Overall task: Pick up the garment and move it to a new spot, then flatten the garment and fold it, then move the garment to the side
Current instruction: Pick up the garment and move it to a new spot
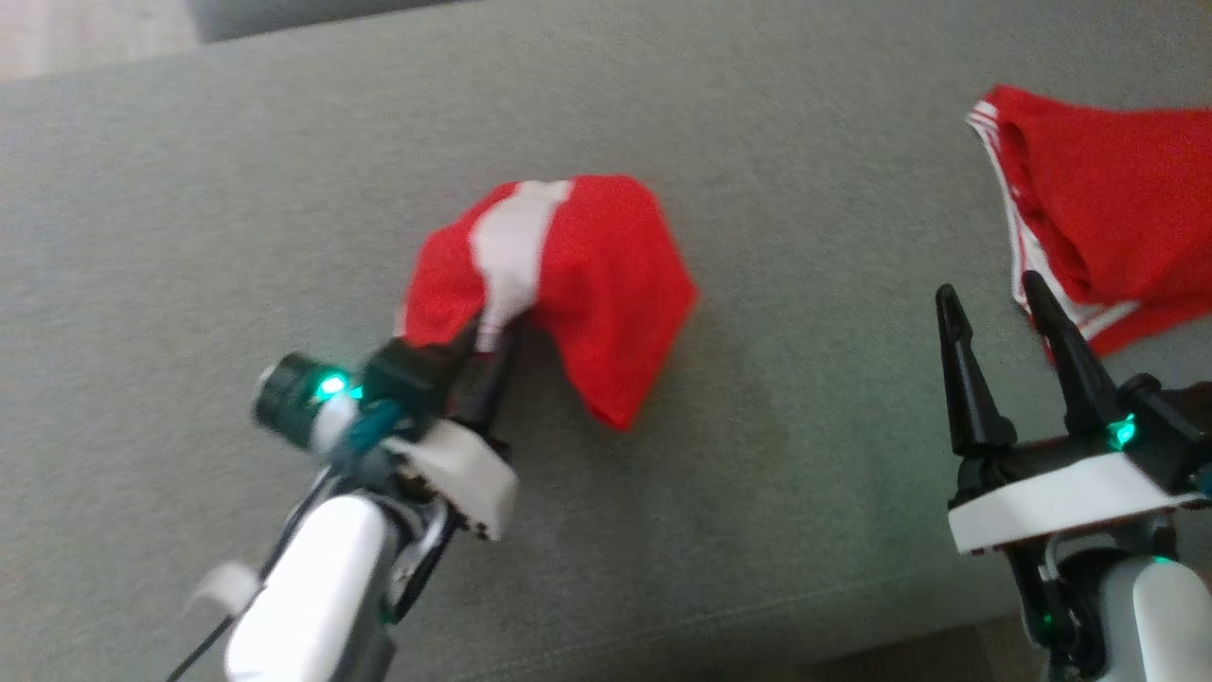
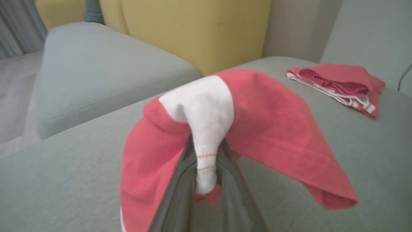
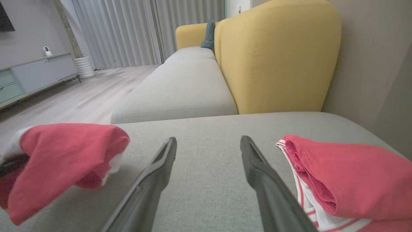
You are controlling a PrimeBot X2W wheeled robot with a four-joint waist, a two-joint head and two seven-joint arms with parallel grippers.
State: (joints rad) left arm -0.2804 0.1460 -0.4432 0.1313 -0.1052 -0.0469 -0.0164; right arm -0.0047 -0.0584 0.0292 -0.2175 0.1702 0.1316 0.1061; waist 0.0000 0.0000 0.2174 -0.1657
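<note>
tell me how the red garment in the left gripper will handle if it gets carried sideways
Probably floppy: the red garment droops in loose folds around the left gripper, shut on its white patch. Likely light, since that narrow pinch holds it bunched. It may swing or unfurl.

Head cam: high, looks down on cushion [image 1: 663, 530]. L wrist cam: close up on garment [image 2: 273, 129], facing backrest [image 2: 199, 32]. R wrist cam: low over cushion, same way. All 3 share pile [image 3: 354, 174].
</note>
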